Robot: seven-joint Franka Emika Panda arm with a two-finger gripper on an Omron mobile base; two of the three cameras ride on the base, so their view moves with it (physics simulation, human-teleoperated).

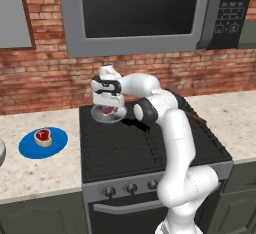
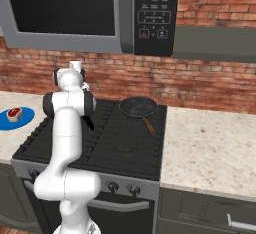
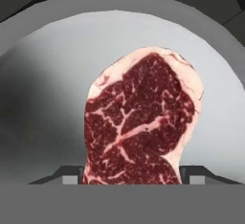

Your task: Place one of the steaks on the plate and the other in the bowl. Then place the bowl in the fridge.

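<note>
One steak (image 3: 141,122), red with a pale fat rim, lies in a grey frying pan (image 3: 43,98) on the stove's back left burner. My gripper (image 3: 128,175) points straight down onto it, and its dark fingertips (image 3: 194,173) press against the steak's two sides. From the left base view the gripper (image 1: 107,109) is low inside that pan (image 1: 107,118). The other steak (image 1: 43,136) rests on the blue plate (image 1: 27,149) on the counter left of the stove. The bowl (image 1: 1,153) shows as a pale rim at the left edge. The fridge is out of view.
A second dark frying pan (image 2: 137,107) with a brown-tipped handle sits on the back right burner. The black stove top (image 2: 115,145) lies between two speckled counters. A microwave (image 2: 90,8) hangs above, against the brick wall.
</note>
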